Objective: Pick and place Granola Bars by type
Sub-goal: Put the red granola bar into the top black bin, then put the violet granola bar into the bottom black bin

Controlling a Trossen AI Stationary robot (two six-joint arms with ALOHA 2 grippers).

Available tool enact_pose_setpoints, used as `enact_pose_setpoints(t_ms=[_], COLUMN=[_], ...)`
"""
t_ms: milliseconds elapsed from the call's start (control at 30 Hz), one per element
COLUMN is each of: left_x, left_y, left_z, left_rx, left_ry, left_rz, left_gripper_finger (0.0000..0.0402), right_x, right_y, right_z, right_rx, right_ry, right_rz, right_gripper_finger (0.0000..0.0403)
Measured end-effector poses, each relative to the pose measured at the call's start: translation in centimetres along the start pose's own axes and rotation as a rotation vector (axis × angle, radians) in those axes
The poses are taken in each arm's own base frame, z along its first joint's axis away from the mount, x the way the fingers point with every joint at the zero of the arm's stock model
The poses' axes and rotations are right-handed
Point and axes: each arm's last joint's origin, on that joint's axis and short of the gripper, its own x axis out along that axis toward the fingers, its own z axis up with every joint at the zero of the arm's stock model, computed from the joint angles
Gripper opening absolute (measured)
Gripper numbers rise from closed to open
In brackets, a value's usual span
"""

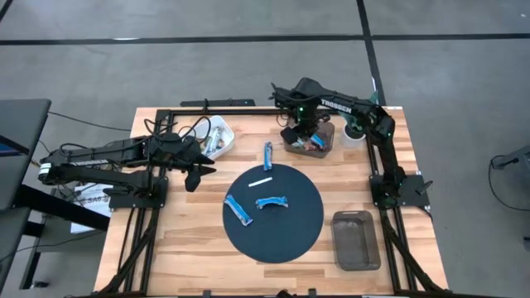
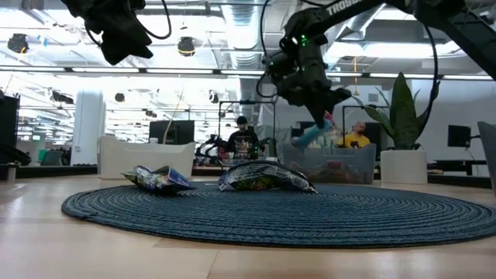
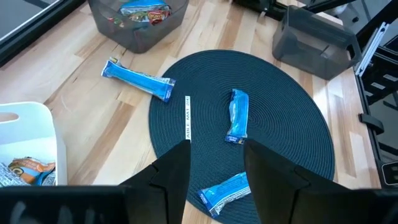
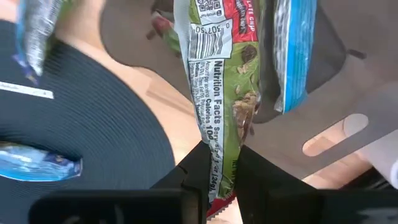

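Wooden slats make up the worktop (image 1: pixel 190 248), and a round dark woven mat (image 1: pixel 286 236) lies at its middle. Three blue granola bars show around the mat: one (image 1: pixel 268 155) lies just off the mat's far edge with its long axis running toward and away from the mat's centre; a second (image 1: pixel 238 210) rests on the mat's left part, lying diagonally; a third (image 1: pixel 271 202) sits near the mat's centre, lying roughly crosswise and slightly bent. A thin white strip (image 1: pixel 261 182) lies on the mat between the first bar and the other two.

Beyond the mat's far right edge stands a clear bin (image 1: pixel 323 142) holding mixed wrappers. The right gripper (image 1: pixel 308 132) hangs over it, its fingers (image 4: pixel 196 168) clenched on a green and red granola bar (image 4: pixel 217 99), which hangs lengthwise, its long axis in line with the fingers, the bin beneath it. An empty grey bin (image 1: pixel 356 240) sits just right of the mat. A white bin (image 1: pixel 219 136) stands off the mat's far left.

The left gripper (image 1: pixel 197 174) hovers left of the mat, its fingers (image 3: pixel 171 177) spread apart and grasping nothing.
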Motion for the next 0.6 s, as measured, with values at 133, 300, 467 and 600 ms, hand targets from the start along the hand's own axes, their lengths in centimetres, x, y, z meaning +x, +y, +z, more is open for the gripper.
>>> enact_pose_setpoints(t_ms=[133, 300, 467, 600], left_x=[0.0, 0.0, 0.0, 0.0], left_y=[0.0, 0.0, 0.0, 0.0], left_z=[0.0, 0.0, 0.0, 0.0], left_rx=[0.0, 0.003, 0.005, 0.006], left_ry=[0.0, 0.0, 0.0, 0.001], left_rz=[0.0, 0.0, 0.0, 0.0], left_gripper_finger=[0.0141, 0.0141, 0.0141, 0.0141], right_x=[1.2, 1.4, 1.4, 1.3], right_y=[0.1, 0.9, 0.9, 1.5], right_z=[-0.2, -0.6, -0.6, -0.6], right_rx=[-0.031, -0.111, -0.126, -0.242], right_ry=[0.035, 0.017, 0.005, -0.03], right_rz=[-0.035, -0.09, -0.11, -0.126], right_gripper_finger=[0.0051, 0.0073, 0.012, 0.016])
